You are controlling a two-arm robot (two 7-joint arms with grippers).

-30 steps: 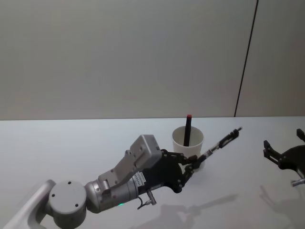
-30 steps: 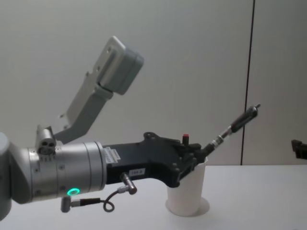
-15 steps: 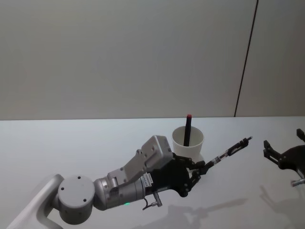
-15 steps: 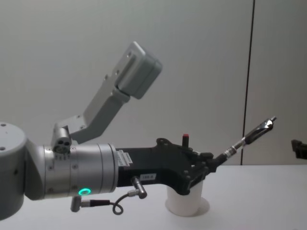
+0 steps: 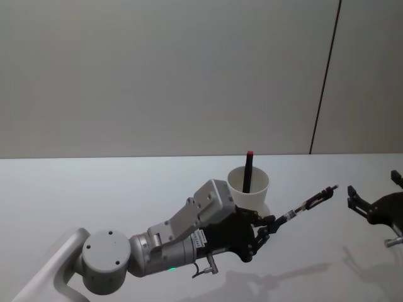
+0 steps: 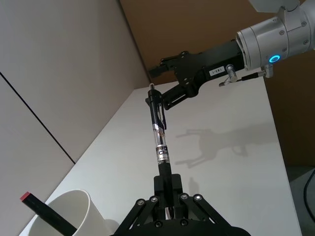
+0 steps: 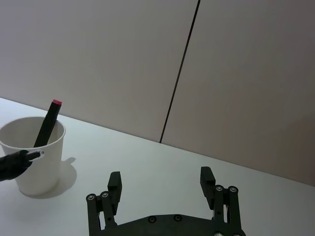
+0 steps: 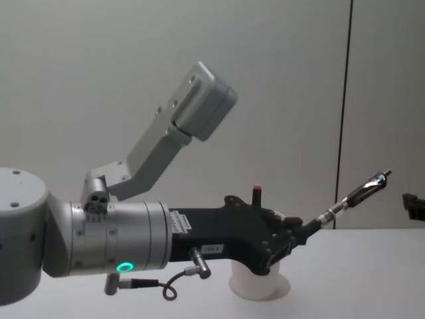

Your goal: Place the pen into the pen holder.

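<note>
Just beside the pen holder [image 5: 245, 197], the left gripper [image 5: 271, 222] pinched the pen [image 5: 308, 204] by one end; the right gripper [image 7: 160, 175] hung apart, fingers wide.

head: high, downward | chest: low, sideways | both share pen holder [image 5: 245, 197]

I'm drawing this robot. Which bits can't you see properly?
Chest view: top of the pen holder, behind the left gripper.
Head view: bottom of the red-capped pen, inside the holder.
Chest view: right gripper, cut by the edge.
Left wrist view: held pen, gripped end inside the left gripper.
</note>
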